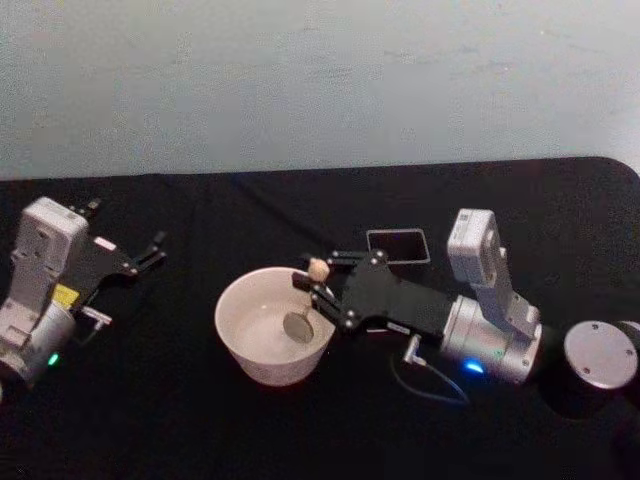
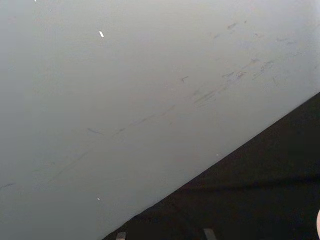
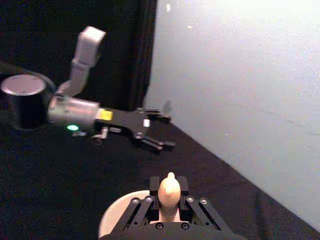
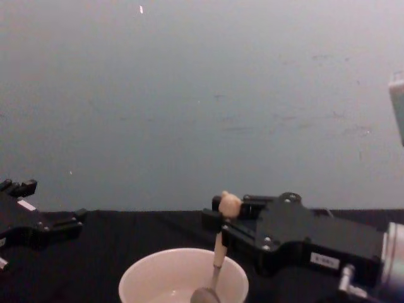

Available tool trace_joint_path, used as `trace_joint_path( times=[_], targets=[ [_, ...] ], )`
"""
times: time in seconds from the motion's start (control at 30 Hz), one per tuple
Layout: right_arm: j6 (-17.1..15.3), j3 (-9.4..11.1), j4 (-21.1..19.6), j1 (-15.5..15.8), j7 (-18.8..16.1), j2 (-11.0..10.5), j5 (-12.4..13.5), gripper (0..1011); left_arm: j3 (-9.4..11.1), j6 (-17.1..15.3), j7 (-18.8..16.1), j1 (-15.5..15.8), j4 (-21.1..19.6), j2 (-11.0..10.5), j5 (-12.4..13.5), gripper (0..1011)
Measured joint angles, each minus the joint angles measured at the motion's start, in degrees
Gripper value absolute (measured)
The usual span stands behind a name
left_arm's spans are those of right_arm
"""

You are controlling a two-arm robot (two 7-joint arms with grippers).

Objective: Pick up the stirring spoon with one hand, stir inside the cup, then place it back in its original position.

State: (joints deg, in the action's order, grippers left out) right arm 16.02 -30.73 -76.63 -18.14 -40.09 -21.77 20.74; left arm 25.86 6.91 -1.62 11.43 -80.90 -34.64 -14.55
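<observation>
Setting: black-draped table (image 1: pixel 200 420) running back to a plain pale wall (image 1: pixel 300 80).
Cup: the cup (image 1: pixel 262 368) sits near the middle of the table, upright, mouth open.
Spoon: the stirring spoon (image 4: pixel 219 249) stands steeply in the cup, metal bowl low inside towards the right, knob up above the rim.
Right gripper: the right gripper (image 1: pixel 320 280) reaches in from the right, level with the cup's far-right rim, jaws clamped on the spoon's handle just under the knob.
Left gripper: the left gripper (image 1: pixel 152 252) is parked well off to the left, fingers spread and holding nothing.
Holder: a dark square holder (image 1: pixel 398 244) lies just beyond the right gripper, on the far side.
Step in hand: I'd say the stirring itself, with the spoon already down in the cup.
Next move: by my reckoning, small circles of the wrist, keeping the metal bowl off the cup wall so the cup doesn't slide. After that comes a straight lift clear of the rim before carrying the spoon back to its place.
</observation>
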Motion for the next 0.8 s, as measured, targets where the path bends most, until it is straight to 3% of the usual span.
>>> trace_joint_path(
  times=[0.17,0.37,0.63,0.8],
  targets=[
    [0.03,-1.07,-1.53,0.86,-1.45,-1.19,0.25,202,0.0,0.0,0.0,0.0,0.0,0.0,0.0,1001],
    [-0.08,-2.45,-2.45,1.18,-2.29,-1.15,0.8,202,0.0,0.0,0.0,0.0,0.0,0.0,0.0,1001],
    [-0.12,-3.41,-1.26,0.1,-0.88,1.26,0.88,202,0.0,0.0,0.0,0.0,0.0,0.0,0.0,1001],
    [-0.19,-3.43,1.54,-1.59,1.46,3.31,-0.36,202,0.0,0.0,0.0,0.0,0.0,0.0,0.0,1001]
  ],
)
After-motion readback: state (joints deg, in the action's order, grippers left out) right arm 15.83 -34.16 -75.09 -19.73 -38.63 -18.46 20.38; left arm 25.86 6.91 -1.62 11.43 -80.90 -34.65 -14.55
